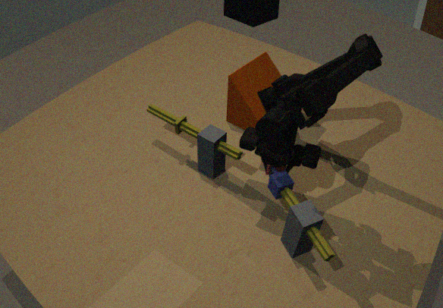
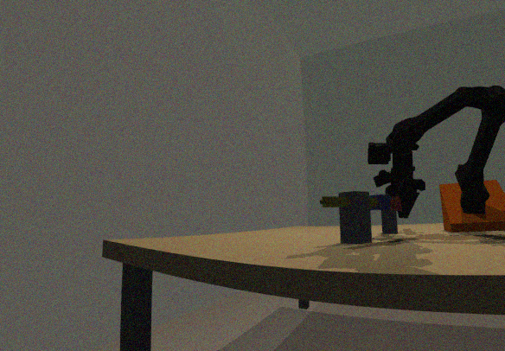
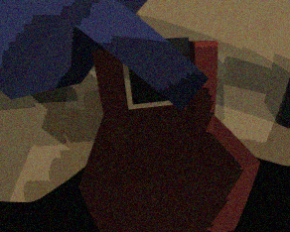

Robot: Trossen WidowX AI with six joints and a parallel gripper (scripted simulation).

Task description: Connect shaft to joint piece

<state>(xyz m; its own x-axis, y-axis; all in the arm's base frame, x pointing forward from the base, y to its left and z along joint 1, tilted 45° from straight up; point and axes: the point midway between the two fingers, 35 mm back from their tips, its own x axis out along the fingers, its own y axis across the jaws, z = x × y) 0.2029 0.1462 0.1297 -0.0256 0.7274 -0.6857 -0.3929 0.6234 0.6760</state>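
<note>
Stretching wide under dim light, the wooden table (image 1: 95,196) (image 2: 259,258) is the biggest thing before me. Over it bends the black robot arm (image 1: 322,78) (image 2: 445,108), reaching down toward the shafts. An orange wedge (image 1: 244,93) (image 2: 473,214) sits on the tabletop, partly hidden behind the arm from above.

Two gray blocks stand upright, well apart. The first block (image 1: 303,226) (image 2: 355,219) carries the fixed shaft (image 1: 320,243) (image 2: 329,201), yellow and grooved, poking out on both sides. The second block (image 1: 212,152) (image 2: 389,220) carries the second shaft (image 1: 190,129), also yellow, lying at an angle to the first.

The gripper (image 1: 277,169) (image 2: 404,211) (image 3: 154,147) is partway open, its fingers closed around the red joint piece. A blue fork (image 1: 280,182) (image 2: 379,201) (image 3: 144,55) caps the fixed shaft's inner end, and the joint piece (image 1: 268,169) (image 2: 395,203) (image 3: 159,154) sits at that fork, its square opening showing up close. I can't tell whether that opening lines up with the second shaft, whose near end is outside it, with a gap between. A small yellow collar (image 1: 180,124) rings the second shaft on the far side of its block.
</note>
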